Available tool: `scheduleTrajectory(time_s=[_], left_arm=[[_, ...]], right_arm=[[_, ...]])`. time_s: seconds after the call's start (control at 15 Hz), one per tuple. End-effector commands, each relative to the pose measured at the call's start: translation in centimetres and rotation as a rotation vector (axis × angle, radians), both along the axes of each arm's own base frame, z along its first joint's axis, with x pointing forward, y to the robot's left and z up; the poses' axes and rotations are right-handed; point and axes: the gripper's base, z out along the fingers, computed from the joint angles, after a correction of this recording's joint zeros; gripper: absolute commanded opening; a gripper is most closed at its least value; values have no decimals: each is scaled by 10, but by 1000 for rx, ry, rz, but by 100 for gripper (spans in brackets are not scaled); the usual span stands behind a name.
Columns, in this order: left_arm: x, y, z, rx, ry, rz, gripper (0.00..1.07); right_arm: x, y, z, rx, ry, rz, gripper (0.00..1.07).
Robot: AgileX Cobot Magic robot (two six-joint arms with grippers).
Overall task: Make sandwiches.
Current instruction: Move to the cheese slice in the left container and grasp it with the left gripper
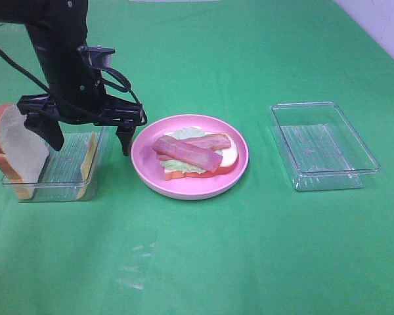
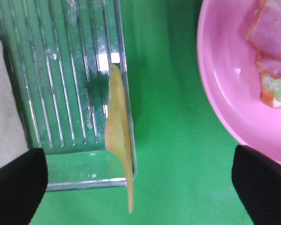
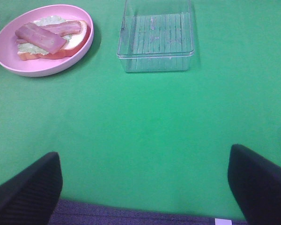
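- At the middle of the counter [image 1: 249,249], in the high view, a pink plate [image 1: 144,164] carries the sandwich [image 1: 196,156]: a bread slice with lettuce on it and two bacon strips lying uppermost.
- Toward the left edge, just beside the plate, stands a clear tray [image 1: 52,190]. A bread slice [image 1: 20,147] stands on end at the tray's outer end and rises above its rim. A cheese square [image 1: 88,157] leans on edge against the wall nearest the plate.
- The left jaws hang over that tray, spread wide and holding nothing. One tip is above the tray, the other over the gap between tray and plate.
- Toward the right edge, well apart from the plate, sits a second clear tray [image 1: 328,178].
- In the left wrist view, the spread jaws frame the tray [image 2: 61,93] with its ribbed floor. The cheese square [image 2: 118,126] stands against the tray's wall, one end poking past the rim.
- The bread slice [image 2: 2,108] shows at one border and the plate [image 2: 225,84] with part of the sandwich [image 2: 271,61] at the other.
- In the right wrist view, the right jaws are spread wide above bare counter [image 3: 145,126], gripping nothing. Beyond them lie the plate [image 3: 9,58] with the sandwich [image 3: 47,40] and the second tray [image 3: 154,63].
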Motion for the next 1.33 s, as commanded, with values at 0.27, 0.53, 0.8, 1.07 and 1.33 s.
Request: scheduleTrajectory(time_s=[0.27,0.53,0.8,1.07,1.33], left_arm=[[3,-1,-16,16,10,-1,97],[6,5,-24,40,30,4,91],[4,5,-25,50,47,-7,86],[4,6,-25,54,56,-9,62],[3,4,-25,45,58,-6,61]], right_arm=[[-4,0,0,-8,-35,4,91],[-4,0,0,-8,-35,4,91],[-4,0,0,-8,-35,4,91],[-4,0,0,-8,-35,4,91],[-4,0,0,-8,-35,4,91]])
